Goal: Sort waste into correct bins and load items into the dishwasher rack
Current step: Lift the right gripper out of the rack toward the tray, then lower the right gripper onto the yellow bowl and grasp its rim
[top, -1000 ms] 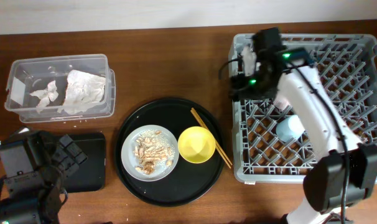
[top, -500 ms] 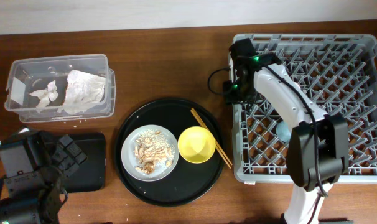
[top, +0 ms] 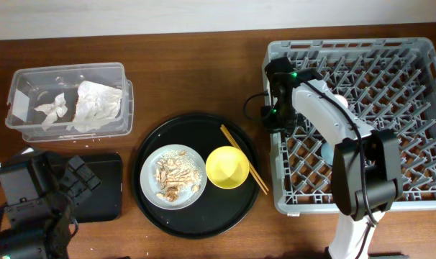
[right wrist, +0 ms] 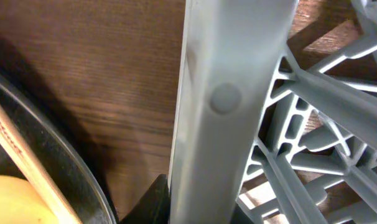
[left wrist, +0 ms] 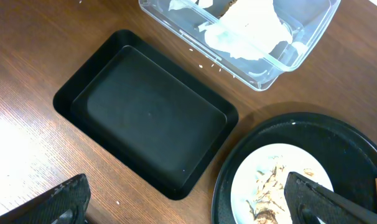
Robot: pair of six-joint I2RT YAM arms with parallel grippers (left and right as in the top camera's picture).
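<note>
My right gripper sits at the left wall of the grey dishwasher rack. In the right wrist view that wall runs between my jaws, which are shut on it, with a black finger pressed against its outer side. A light-blue cup stands in the rack. The yellow bowl, the chopsticks and the plate with food scraps lie on the round black tray. My left gripper hangs open above the shallow black tray.
The clear container at the back left holds white napkins. The shallow black tray lies in front of it, next to my left arm. The round tray's rim is close to the rack's left wall.
My right gripper has come from over the rack's back left corner down to its left wall, and its jaws have closed on that wall. The left arm has not moved.
</note>
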